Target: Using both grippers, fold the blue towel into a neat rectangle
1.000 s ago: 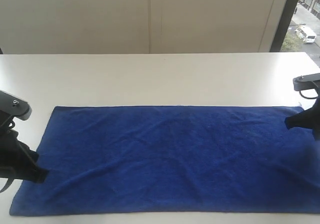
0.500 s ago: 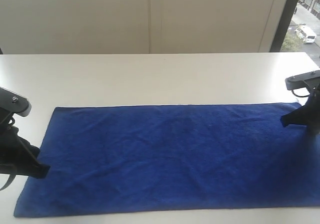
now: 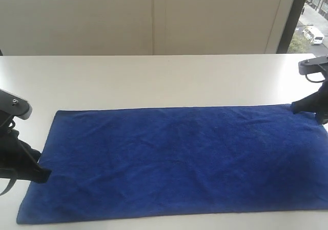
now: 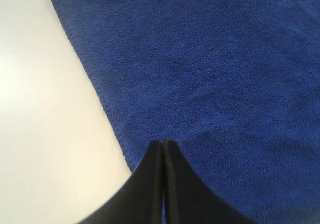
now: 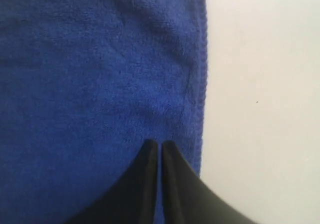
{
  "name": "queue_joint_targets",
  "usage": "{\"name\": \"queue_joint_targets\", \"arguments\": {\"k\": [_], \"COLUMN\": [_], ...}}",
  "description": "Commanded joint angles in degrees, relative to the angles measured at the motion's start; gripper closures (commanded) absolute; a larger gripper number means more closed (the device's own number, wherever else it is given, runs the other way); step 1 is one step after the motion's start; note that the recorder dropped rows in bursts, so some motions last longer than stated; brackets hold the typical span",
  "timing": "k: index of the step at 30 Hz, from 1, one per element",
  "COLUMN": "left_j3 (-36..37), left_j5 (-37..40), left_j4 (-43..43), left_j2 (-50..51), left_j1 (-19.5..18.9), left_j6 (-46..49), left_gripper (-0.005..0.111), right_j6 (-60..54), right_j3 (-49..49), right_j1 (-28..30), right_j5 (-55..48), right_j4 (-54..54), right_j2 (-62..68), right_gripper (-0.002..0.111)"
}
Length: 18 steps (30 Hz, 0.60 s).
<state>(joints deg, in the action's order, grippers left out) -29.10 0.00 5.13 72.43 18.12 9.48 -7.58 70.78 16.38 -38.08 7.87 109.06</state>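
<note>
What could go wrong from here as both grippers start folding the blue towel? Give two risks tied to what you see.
1. Skewed fold: the left gripper sits partway along the left edge of the blue towel, while the right gripper sits at the far right corner, so lifting may twist the cloth.
2. Slipping: both grippers' closed tips reach only the hem, and the pictures do not show whether any cloth is pinched.

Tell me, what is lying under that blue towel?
The blue towel lies flat on the white table, which shows beyond its edges. No bulge shows, but anything thin beneath is covered.
</note>
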Motion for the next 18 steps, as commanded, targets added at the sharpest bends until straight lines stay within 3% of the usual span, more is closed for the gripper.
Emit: {"name": "queue_joint_targets", "arguments": {"k": [1, 2, 3, 18], "left_j3": [0.44, 0.44, 0.44, 0.44], "left_j5": [0.33, 0.33, 0.33, 0.33], "left_j4": [0.81, 0.81, 0.81, 0.81], "left_j2": [-0.56, -0.56, -0.56, -0.56], "left_j1": [0.28, 0.28, 0.28, 0.28], "left_j6": [-0.66, -0.66, -0.66, -0.66], "left_gripper": [0.107, 0.107, 0.107, 0.107], "right_j6": [-15.86, -19.96, -20.94, -22.16], "right_j3": [0.00, 0.00, 0.00, -0.21], "right_j1": [5.25, 6.68, 7.10, 8.71], "right_j5": [-3.18, -3.08, -2.81, -0.91], "right_j4": [-14.65, -17.74, -17.74, -14.26], "right_j2": [-0.34, -0.22, -0.22, 6.39], "right_gripper": [0.078, 0.063, 0.059, 0.059]}}
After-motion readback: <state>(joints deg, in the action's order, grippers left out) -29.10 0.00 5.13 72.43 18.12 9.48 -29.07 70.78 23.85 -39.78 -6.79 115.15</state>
